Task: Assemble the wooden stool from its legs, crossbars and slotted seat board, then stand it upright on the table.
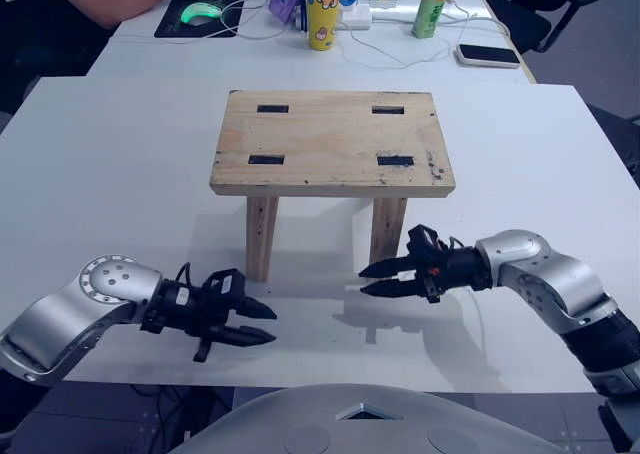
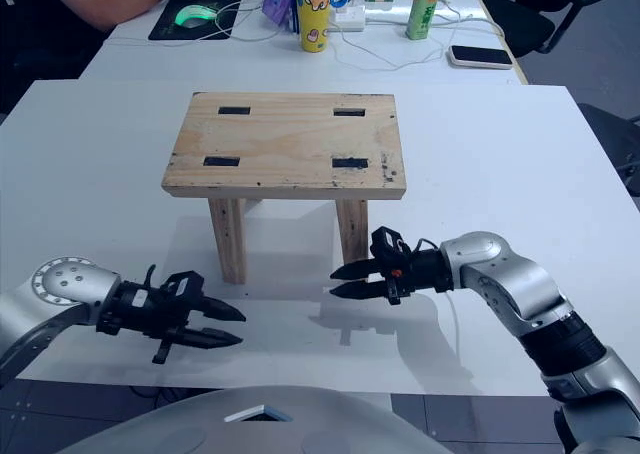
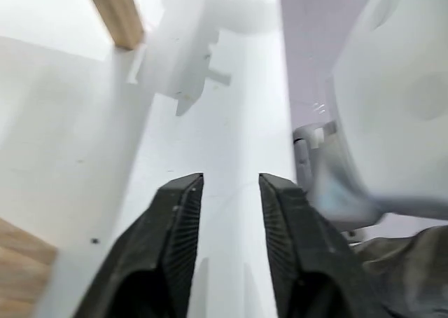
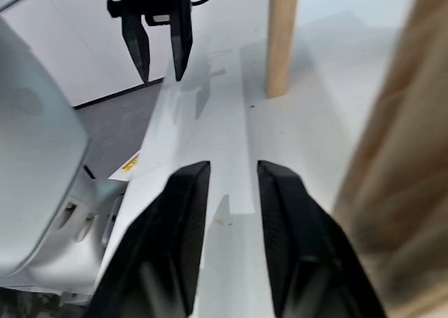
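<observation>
Wood stool (image 1: 332,144) stands upright near the middle of the white surface (image 1: 110,174). Seat board (image 1: 335,124) is on top and level, four dark slots (image 1: 272,108) facing up. Left front leg (image 1: 261,236) and right front leg (image 1: 387,229) have their feet flat on the surface. Rear legs and crossbars are hidden under the seat, can't confirm them. Nothing touches the stool and it stands on its own, so the task reads as done or at final check, my call.

Left end effector (image 1: 270,326) is low over the surface, in front of the left front leg and apart from it, fingers spread with nothing between. Left wrist view shows bare surface in the gap between the pads (image 3: 178,220). Right end effector (image 1: 363,281) is just in front of the right front leg, near but not touching, fingers likewise spread and empty. Both point inward toward each other across the stool's front. They are probably held clear so the stool bears its own weight. Risk: the right one is close to that leg, and a sideways sweep could nudge it.

Behind, on a second surface: yellow cup (image 1: 322,14), green carton (image 1: 431,7), phone (image 1: 488,55), all well apart from the stool.
</observation>
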`<action>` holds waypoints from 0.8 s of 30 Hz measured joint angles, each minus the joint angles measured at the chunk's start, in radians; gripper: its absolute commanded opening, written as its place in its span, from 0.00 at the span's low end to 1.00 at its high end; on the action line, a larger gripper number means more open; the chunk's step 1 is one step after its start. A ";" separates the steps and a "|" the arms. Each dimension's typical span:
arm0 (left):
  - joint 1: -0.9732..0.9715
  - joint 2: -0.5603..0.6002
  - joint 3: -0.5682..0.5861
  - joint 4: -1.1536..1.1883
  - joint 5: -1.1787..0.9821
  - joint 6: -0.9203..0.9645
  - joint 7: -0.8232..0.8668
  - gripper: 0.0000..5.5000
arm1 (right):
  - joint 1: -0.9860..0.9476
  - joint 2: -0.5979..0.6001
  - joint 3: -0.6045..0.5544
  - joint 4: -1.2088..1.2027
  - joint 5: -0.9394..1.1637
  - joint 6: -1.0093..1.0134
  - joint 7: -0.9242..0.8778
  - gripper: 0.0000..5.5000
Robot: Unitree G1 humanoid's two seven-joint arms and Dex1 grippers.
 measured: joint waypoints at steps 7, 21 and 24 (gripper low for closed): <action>-0.150 -0.160 -0.070 0.118 0.198 -0.068 0.066 0.00 | -0.080 0.067 0.003 0.137 -0.162 -0.107 0.049 0.00; -0.527 -0.417 -0.163 0.833 0.546 -0.358 0.158 0.00 | -0.532 0.317 0.092 0.962 -0.731 -0.779 -0.223 0.00; -0.645 -0.487 -0.163 1.083 0.581 -0.447 0.217 0.00 | -0.640 0.355 0.135 1.118 -0.838 -0.847 -0.351 0.00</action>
